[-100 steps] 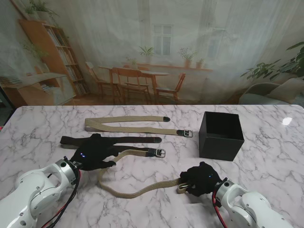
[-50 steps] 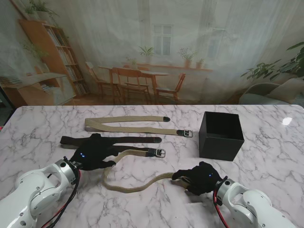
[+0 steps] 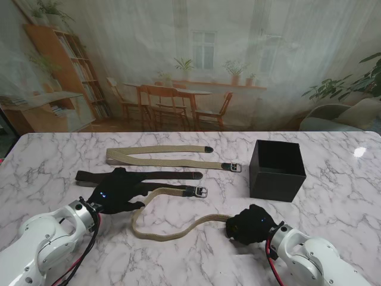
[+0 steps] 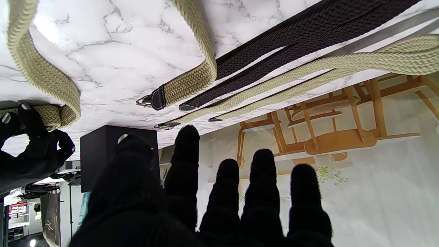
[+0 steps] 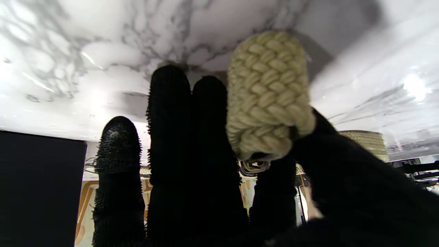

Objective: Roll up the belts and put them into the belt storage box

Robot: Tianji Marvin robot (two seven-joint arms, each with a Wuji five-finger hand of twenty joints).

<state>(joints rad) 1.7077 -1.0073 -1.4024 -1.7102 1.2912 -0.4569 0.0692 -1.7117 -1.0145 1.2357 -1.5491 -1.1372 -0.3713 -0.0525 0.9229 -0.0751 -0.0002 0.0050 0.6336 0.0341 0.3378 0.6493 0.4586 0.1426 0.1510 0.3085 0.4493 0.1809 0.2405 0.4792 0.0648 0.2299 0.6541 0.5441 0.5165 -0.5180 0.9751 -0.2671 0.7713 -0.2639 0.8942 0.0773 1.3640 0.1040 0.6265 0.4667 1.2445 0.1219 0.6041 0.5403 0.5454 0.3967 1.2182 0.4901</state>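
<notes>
Fingers of the right hand (image 3: 251,224) pinch the woven tan belt (image 3: 172,231) at its rolled end; soft, floppy webbing trails left toward the spread, empty left hand (image 3: 117,190). Black square box (image 3: 277,170) waits near, beyond.

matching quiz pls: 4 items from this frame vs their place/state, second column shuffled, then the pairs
Things:
1. black box
2. black belt
3. right hand
4. far tan belt

States:
A. folded flat, farthest from me
B. shut on the near tan belt's end
C. partly under the left hand
D. open-topped, on the right

Pairs: 1-D, 2-C, 3-B, 4-A
</notes>
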